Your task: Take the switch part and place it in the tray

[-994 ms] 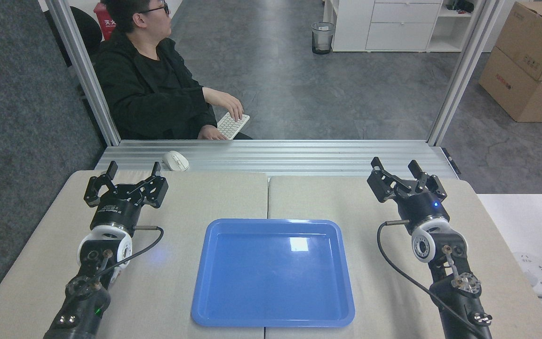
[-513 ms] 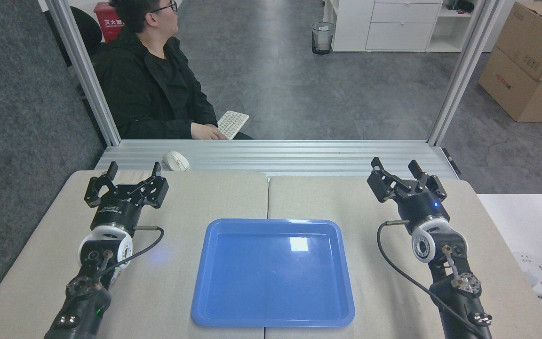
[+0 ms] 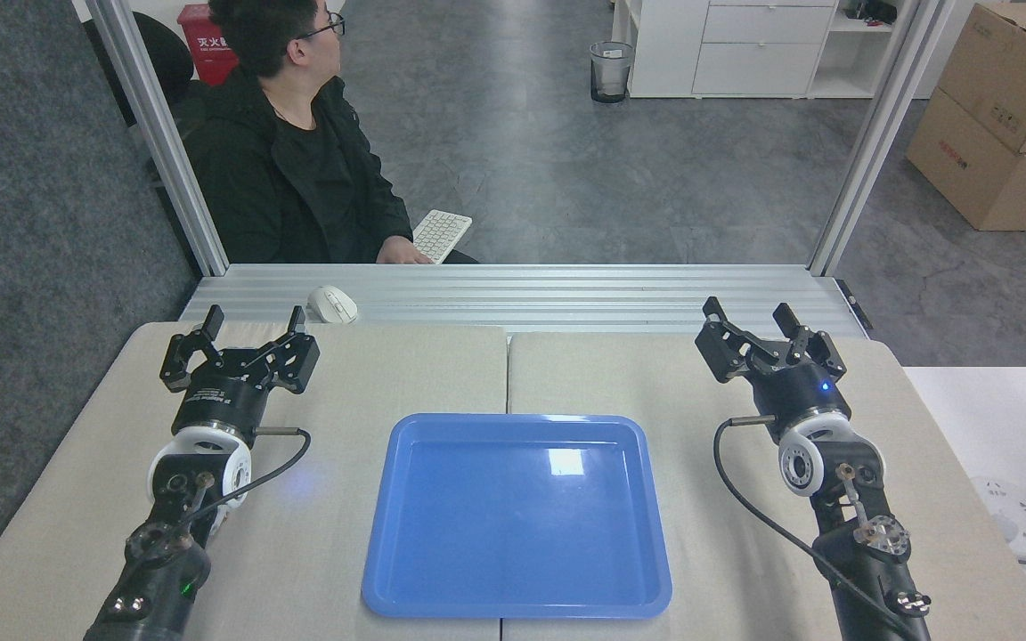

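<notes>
Tray (image 3: 517, 516), large shallow glossy blue plastic rectangle with rounded corners and raised rim, is sitting flat at the centre front of the beige padded table (image 3: 370, 374), straddling the seam between the two table halves. Its floor is showing only a white light reflection near the upper right; nothing is lying in it. Switch part is not showing anywhere in the head view, so cannot say where it is.

Left gripper (image 3: 252, 319), black, two-fingered, is hovering over the far left part of the table, well apart from the tray, fingers spread wide and holding nothing. Right gripper (image 3: 749, 312), same black build, is hovering over the far right part of the table, also well apart from the tray, fingers parted and gripping nothing. Both arms are running back toward the near edge, each with a white wrist ring and a thin black cable looping beside it.

White computer mouse (image 3: 332, 304) is resting on the ribbed aluminium ledge (image 3: 566, 298) behind the table, just beyond the left gripper. Person in a black jacket (image 3: 286, 169) is sitting past the ledge on the left, one hand at a white keyboard (image 3: 441, 235). Brown cardboard boxes (image 3: 1003, 116) are standing on the grey floor at far right; a small bin (image 3: 611, 71) is standing by white drawers (image 3: 762, 44).
</notes>
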